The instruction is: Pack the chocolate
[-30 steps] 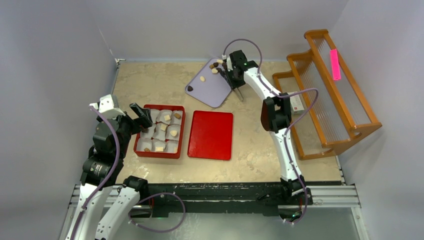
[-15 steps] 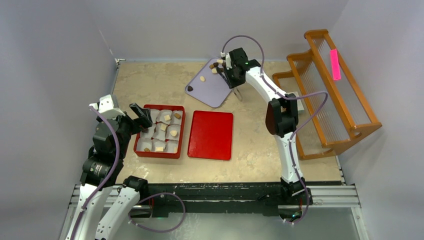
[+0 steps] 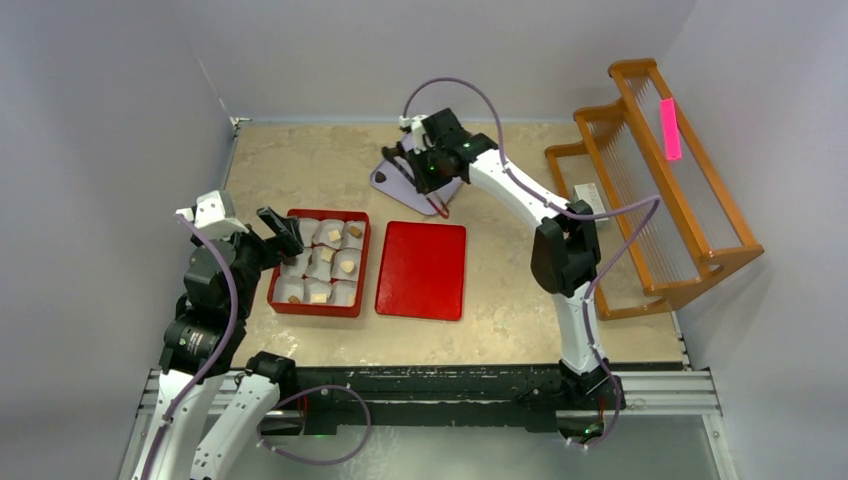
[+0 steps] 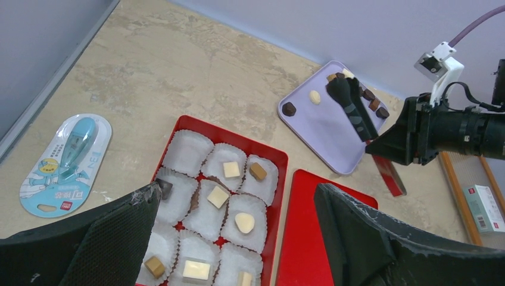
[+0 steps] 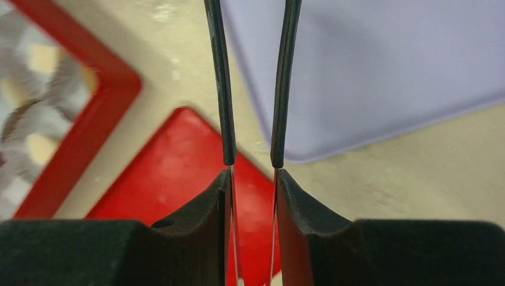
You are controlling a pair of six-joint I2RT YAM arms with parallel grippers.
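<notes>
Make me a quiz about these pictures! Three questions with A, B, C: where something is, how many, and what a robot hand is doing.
1. Where is the red lid? A closed on the red box; B flat beside the box; C tucked under the box.
2. How many paper cups are in the box? A four; B six; C nine.
3. What are the left fingers doing? A spread wide, holding nothing; B pinching a paper cup; C gripping the lid.
Answers: B, the lid lies next to the box; C, three rows of three; A, open space shows between them.
</notes>
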